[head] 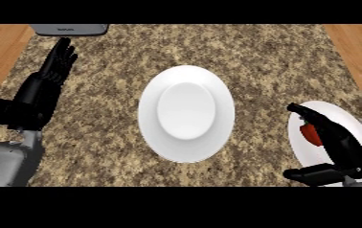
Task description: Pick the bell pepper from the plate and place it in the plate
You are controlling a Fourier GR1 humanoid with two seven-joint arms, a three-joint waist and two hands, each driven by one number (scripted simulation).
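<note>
A white plate (186, 113) lies in the middle of the counter with nothing on it. A second white plate (335, 112) sits at the right edge, partly hidden by my right hand (333, 140). A red bell pepper (309, 133) rests on that plate, mostly covered. My right hand is over the pepper, with fingers on its far side and the thumb (311, 173) near the front; whether they touch it I cannot tell. At the left my left hand (51, 76) rests open, fingers pointing up.
A grey appliance (72, 28) stands at the back left edge of the speckled counter (106, 126). Wooden floor (346, 40) shows beyond the counter's left and right edges.
</note>
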